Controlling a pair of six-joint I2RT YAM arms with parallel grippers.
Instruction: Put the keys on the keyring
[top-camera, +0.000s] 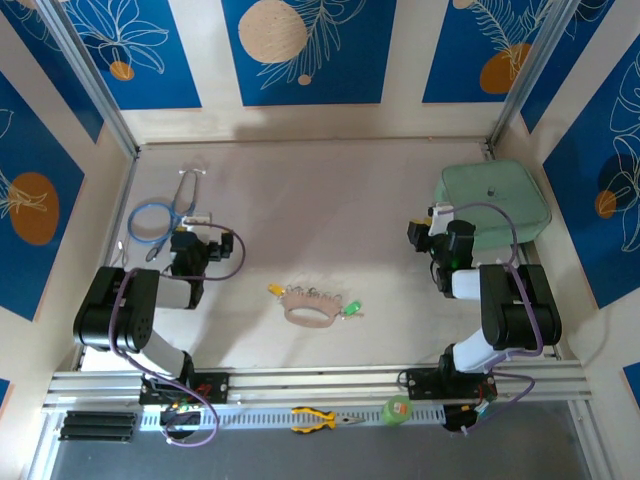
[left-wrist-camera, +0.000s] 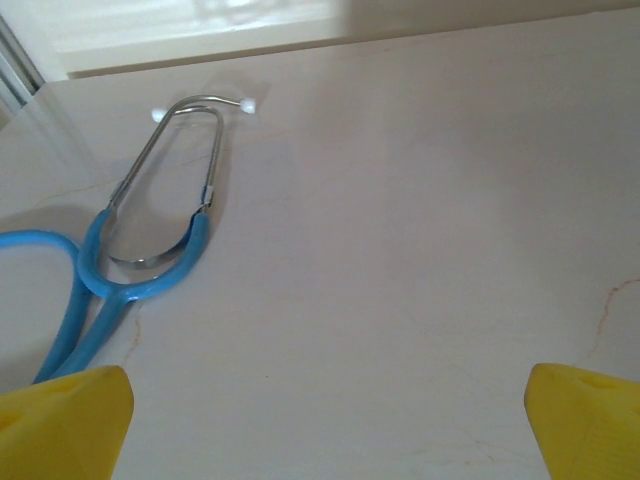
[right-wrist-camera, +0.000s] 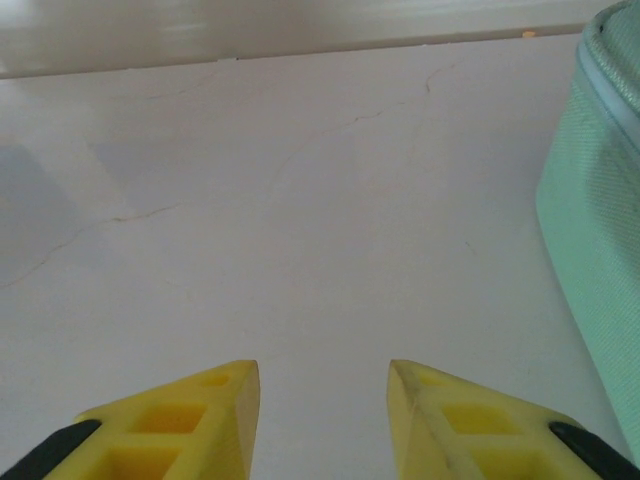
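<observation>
Two yellow plastic wedges with square hollows moulded in sit at the foot of the right wrist view. They belong to the right gripper (right-wrist-camera: 323, 425), whose jaws are parted with nothing but bare table (right-wrist-camera: 300, 200) between them. The left gripper (left-wrist-camera: 325, 430) is spread wider, its fingers (left-wrist-camera: 60, 425) pushed to the corners of its view, and it holds nothing either.

Both hang well apart from the keyring (top-camera: 308, 308), one off to its left and farther back, the other off to its right and farther back. The keyring lies flat between the two arms. It is a soft cream strap bent into a loop, with small silver rings along its far edge. The keys (top-camera: 352, 308) lie at its ends, green-capped at the right and yellow-capped at the left. They are too small to tell whether either is already threaded.

Far left of the keyring, just ahead of the left gripper, a stethoscope (left-wrist-camera: 150, 270) curls, with a blue rubber tube and thin steel arms. Right of the keyring and farther back, close beside the right gripper, sits a mint case (right-wrist-camera: 590, 230) with a grainy woven skin.

The table is smooth and hard and the keys are thin and flat, so the blunt wedges may skate over a key or flick it away. The limp strap gives no resistance, so a push on a ring would likely drag the whole loop unless the other gripper pins it. A careless swing could snag the tube or nudge the case.
</observation>
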